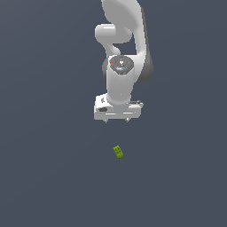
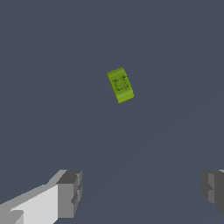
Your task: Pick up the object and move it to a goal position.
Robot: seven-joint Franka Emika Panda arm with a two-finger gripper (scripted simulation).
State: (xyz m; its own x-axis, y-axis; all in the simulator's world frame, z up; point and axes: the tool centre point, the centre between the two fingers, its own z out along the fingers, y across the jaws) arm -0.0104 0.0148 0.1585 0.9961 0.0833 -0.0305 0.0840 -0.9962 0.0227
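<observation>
The object (image 1: 118, 152) is a tiny lime-green block with dark dots on top, lying alone on the dark grey floor. The wrist view shows the object (image 2: 120, 85) skewed relative to my fingers. My white gripper (image 1: 116, 120) hangs well above the floor, with the block nearer the camera and slightly toward the exterior view's right. Its fingers (image 2: 70, 193) stand wide apart with nothing between them, so the gripper (image 2: 142, 192) is open.
The white arm (image 1: 122, 44) rises behind the gripper toward the upper part of the exterior view. A plain dark grey floor (image 1: 53, 177) spreads around the block on all sides.
</observation>
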